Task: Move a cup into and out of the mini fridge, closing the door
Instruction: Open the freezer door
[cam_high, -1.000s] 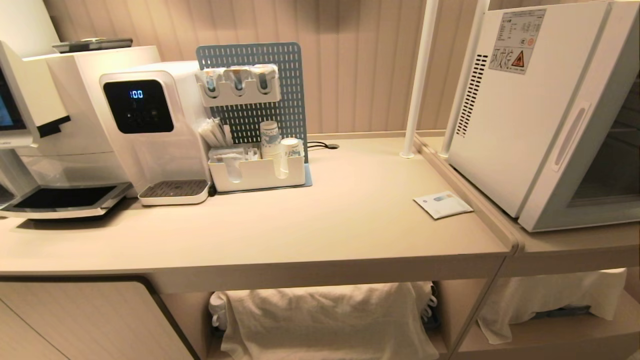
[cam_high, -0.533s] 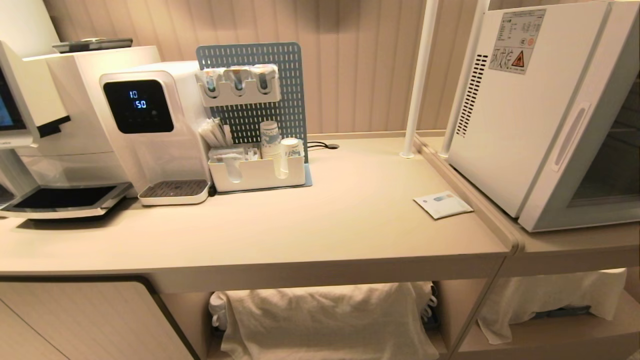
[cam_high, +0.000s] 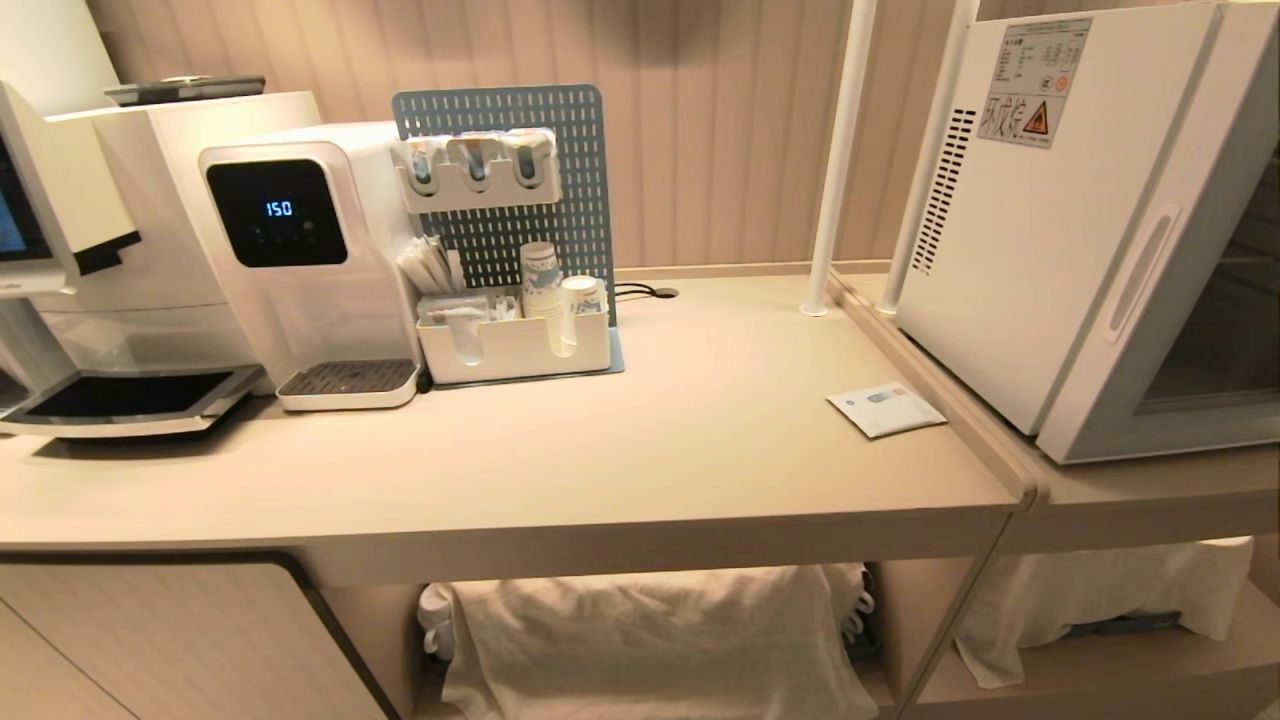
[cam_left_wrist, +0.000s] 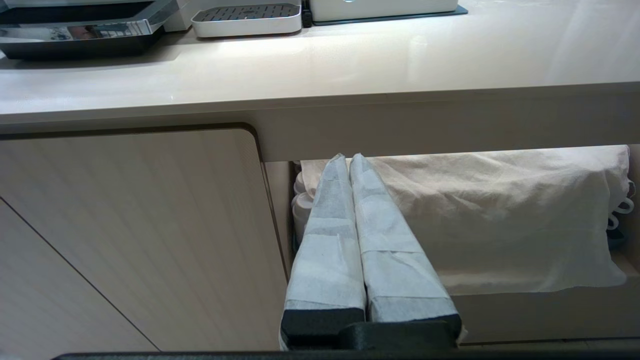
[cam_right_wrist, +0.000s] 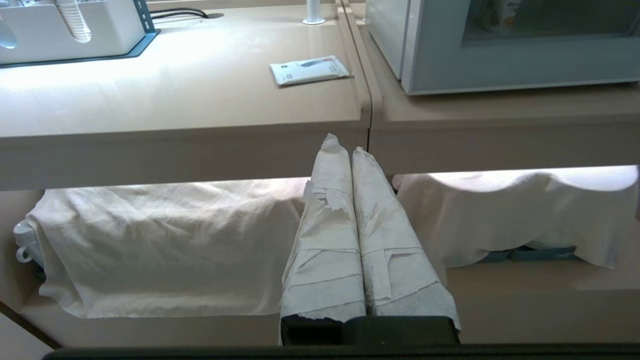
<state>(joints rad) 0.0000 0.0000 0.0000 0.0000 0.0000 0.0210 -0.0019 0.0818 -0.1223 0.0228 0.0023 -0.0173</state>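
Right claw (cam_right_wrist: 344, 145) clenched on nothing, wrapped fingers pressed together, low before the bench (cam_right_wrist: 190, 105) edge, pointing at the seam below the fridge (cam_right_wrist: 500, 45). Left claw (cam_left_wrist: 348, 162) likewise clenched and empty, low by the cabinet door (cam_left_wrist: 130, 235) and the cloth (cam_left_wrist: 500, 210). Fridge at bench right, door (cam_high: 1150, 290) shut. Cup faintly visible behind the glass, hard to make out. Packet (cam_high: 886, 409) flat near the fridge.

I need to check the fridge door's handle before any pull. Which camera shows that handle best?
The head view: the long oval handle shows whole on the door of the mini fridge. The right wrist view catches only the door's lower frame and glass, no handle. The left wrist view shows no fridge.
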